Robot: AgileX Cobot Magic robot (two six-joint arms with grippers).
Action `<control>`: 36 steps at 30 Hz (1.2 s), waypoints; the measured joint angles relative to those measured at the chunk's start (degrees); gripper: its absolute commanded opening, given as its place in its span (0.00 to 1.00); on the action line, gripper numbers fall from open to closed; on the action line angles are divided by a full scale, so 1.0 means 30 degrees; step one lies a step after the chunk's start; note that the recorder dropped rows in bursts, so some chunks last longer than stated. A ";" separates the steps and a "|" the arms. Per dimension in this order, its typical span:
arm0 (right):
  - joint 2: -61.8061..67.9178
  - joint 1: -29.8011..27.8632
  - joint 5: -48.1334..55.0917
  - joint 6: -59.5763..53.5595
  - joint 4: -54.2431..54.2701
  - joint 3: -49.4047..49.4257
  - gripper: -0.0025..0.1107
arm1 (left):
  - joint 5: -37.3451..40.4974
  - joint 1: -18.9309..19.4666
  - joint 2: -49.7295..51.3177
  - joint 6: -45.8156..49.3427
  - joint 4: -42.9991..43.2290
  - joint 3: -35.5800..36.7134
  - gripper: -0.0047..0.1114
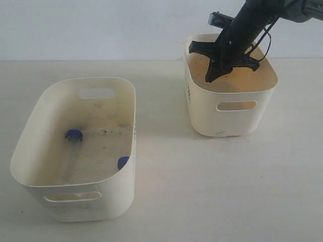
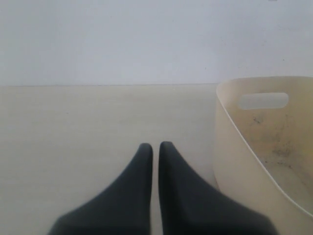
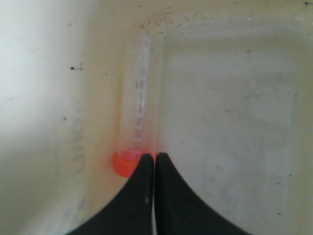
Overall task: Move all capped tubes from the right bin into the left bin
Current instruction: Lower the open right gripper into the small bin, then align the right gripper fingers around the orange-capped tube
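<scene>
Dips the right claw into the right bin, jaws pressed together with only a hairline between, gripping nothing. Sets the tips right at the orange cap of a tube lying flat on the bin floor, tucked along the foot of a side wall. Probably comes in end-on at the cap for that reason, the wall crowding one flank; calls for opening before any bite.

Holds the left claw just as closed and just as empty, low over the table beside the left bin, likely parked out of the way.

Shows two blue caps on that speckled floor, one toward the left, the other against the right wall. Places the right bin close to the far edge, right of the middle.

Offers a pale, matte table and a plain white wall behind.
</scene>
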 measured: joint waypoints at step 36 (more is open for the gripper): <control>0.1024 -0.0039 -0.2928 0.0001 0.0461 0.0000 0.69 | 0.0000 0.0000 0.0000 0.0000 0.0000 0.0000 0.08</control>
